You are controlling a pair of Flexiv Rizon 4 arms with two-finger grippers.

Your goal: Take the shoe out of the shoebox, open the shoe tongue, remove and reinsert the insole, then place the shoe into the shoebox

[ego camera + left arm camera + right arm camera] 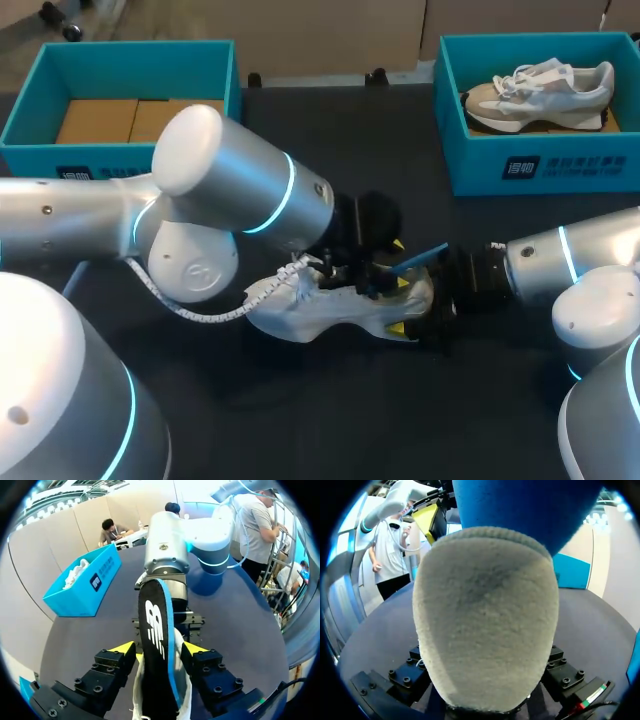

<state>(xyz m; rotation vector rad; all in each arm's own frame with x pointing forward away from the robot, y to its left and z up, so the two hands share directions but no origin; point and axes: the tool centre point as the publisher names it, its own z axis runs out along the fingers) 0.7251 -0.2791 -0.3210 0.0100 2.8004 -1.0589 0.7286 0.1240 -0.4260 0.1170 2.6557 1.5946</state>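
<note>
Insole (157, 645) pinched in our left gripper (159, 650), shoe (330, 310) clamped mid-frame by our right gripper (412, 295) (heel end); fed crooked, insole could buckle.

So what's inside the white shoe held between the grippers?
A black, blue-edged insole sticks out of the shoe, clamped in the left gripper. Its lower end is hidden inside the shoe.

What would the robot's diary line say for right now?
step: insole work | left gripper: shut on insole | insole: sticking up out of shoe | right gripper: shut on shoe heel
</note>
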